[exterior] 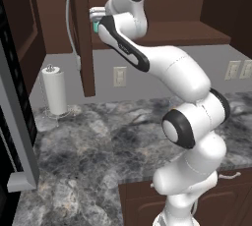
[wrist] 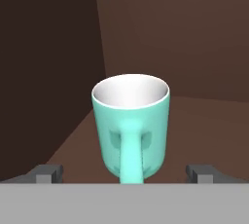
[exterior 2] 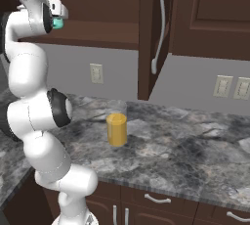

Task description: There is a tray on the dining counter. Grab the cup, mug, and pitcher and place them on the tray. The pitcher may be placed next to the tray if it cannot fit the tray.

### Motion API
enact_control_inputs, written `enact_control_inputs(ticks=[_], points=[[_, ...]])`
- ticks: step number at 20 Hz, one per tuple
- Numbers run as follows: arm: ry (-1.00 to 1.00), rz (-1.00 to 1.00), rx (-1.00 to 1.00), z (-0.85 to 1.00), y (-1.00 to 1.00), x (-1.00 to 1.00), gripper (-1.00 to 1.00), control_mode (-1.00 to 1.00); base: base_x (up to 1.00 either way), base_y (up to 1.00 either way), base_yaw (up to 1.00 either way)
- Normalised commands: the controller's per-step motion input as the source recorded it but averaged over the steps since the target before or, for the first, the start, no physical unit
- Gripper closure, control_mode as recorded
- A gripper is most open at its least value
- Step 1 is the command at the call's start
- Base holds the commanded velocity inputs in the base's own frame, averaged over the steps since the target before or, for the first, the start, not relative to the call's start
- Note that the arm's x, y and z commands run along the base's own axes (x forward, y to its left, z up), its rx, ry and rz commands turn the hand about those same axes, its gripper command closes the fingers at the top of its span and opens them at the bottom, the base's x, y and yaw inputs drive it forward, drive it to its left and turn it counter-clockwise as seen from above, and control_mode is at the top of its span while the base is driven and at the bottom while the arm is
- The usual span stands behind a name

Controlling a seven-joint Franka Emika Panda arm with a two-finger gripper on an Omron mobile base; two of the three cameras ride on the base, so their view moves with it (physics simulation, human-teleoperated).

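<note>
The teal mug point(wrist: 131, 121) with a white inside stands upright on a brown shelf inside an open wall cabinet, its handle turned toward the hand. My gripper point(wrist: 129, 174) is open, level with the mug's base, with one fingertip point(wrist: 48, 172) on each side of the mug and clear of it. From the base, the gripper point(exterior: 96, 19) point(exterior 2: 59, 17) is raised to the cabinet shelf, with a bit of teal mug point(exterior: 95, 27) at its tip. The pitcher point(exterior 2: 116, 123), clear glass with orange-yellow liquid, stands on the marbled counter point(exterior 2: 185, 146). The tray and the cup are out of view.
The open cabinet door point(exterior 2: 152, 33) with its long handle hangs right of the shelf point(exterior 2: 97, 32); a second open door hangs left of the shelf. A paper towel roll point(exterior: 54, 91) stands at the back left of the counter point(exterior: 98, 136). Drawers run below the counter.
</note>
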Motion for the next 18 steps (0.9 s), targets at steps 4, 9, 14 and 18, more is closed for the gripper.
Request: enact_control_inputs(ticks=[4, 9, 14, 18], points=[[0.00, 0.00, 0.00, 0.00, 0.00, 0.07, -1.00, -1.00, 0.00, 0.00, 0.00], [0.00, 0.00, 0.00, -0.01, 0.00, 0.01, -1.00, -1.00, 0.00, 0.00, 0.00], [0.00, 0.00, 0.00, -0.07, 0.00, 0.00, -1.00, -1.00, 0.00, 0.00, 0.00], [0.00, 0.01, 0.00, -0.17, 0.00, 0.04, -1.00, -1.00, 0.00, 0.00, 0.00]])
